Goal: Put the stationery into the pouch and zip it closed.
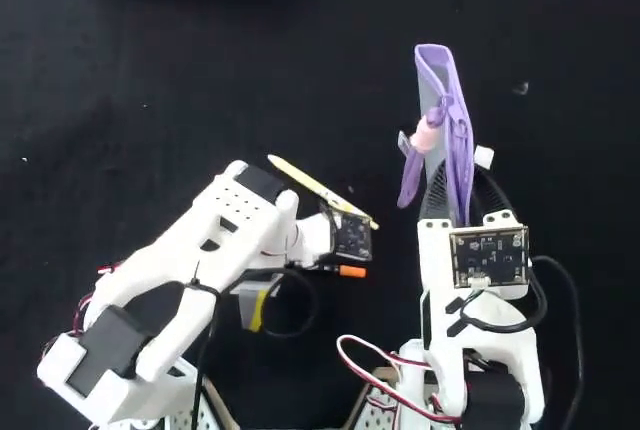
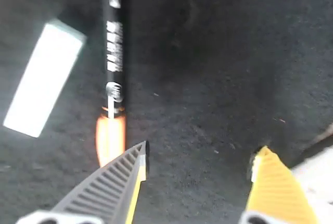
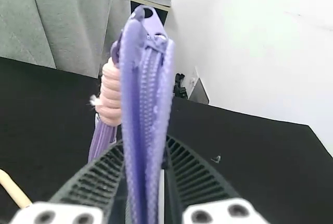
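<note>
Left wrist view: left gripper (image 2: 202, 156) wide open, nothing between the jaws, low over the black table (image 2: 218, 52). Just past the grey ribbed finger (image 2: 112, 182), a black pen (image 2: 113, 52) with an orange end, flat on the table; not possible to say whether touched by that finger. Beside the pen but apart from it, a white eraser (image 2: 44, 81), also lying flat. In the high view, the same gripper near the middle of the table, with the pen's orange end showing from under it on the near side and a pale wooden pencil (image 1: 320, 190) lying slanted just at its far side. In the right wrist view, right gripper (image 3: 148, 153) closed tight on a purple pouch (image 3: 145, 78), one finger pressed on each flat side. Pouch held upright on its edge, very thin from this angle, zip teeth running along the edge toward the camera; not possible to tell whether zipped or unzipped. At the pouch's side a pink coiled cord (image 3: 109, 96), and below it a purple strap (image 3: 99, 140) hanging loose. In the high view, pouch to the right of the left gripper, stretching from the right gripper toward the far side of the table.
</note>
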Tool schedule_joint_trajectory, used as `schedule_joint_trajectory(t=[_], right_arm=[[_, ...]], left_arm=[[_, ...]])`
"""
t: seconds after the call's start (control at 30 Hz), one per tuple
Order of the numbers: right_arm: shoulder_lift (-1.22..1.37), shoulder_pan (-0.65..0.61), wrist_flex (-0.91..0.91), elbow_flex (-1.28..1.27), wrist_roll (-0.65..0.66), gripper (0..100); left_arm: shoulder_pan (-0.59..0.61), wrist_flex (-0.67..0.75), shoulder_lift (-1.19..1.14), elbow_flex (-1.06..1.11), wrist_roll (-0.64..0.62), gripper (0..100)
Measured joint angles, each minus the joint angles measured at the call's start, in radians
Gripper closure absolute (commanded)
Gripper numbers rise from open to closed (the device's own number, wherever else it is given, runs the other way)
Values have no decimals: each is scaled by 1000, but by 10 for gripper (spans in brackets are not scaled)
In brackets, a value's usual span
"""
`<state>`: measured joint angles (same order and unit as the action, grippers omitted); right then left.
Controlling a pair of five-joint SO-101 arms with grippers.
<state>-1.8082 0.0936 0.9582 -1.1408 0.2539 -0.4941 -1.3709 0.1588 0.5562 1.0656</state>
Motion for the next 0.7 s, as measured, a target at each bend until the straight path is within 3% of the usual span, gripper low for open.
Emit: schedule_joint_trajectory(t=[0.2,0.37,0.7], right_arm=[[0,0,0,0,0,987],[0,0,0,0,0,987],[0,0,0,0,0,987]], left_arm=[[8,126,8,12,11,677],[84,278,-29,41,114,678],[103,302,-261,-29,132,679]])
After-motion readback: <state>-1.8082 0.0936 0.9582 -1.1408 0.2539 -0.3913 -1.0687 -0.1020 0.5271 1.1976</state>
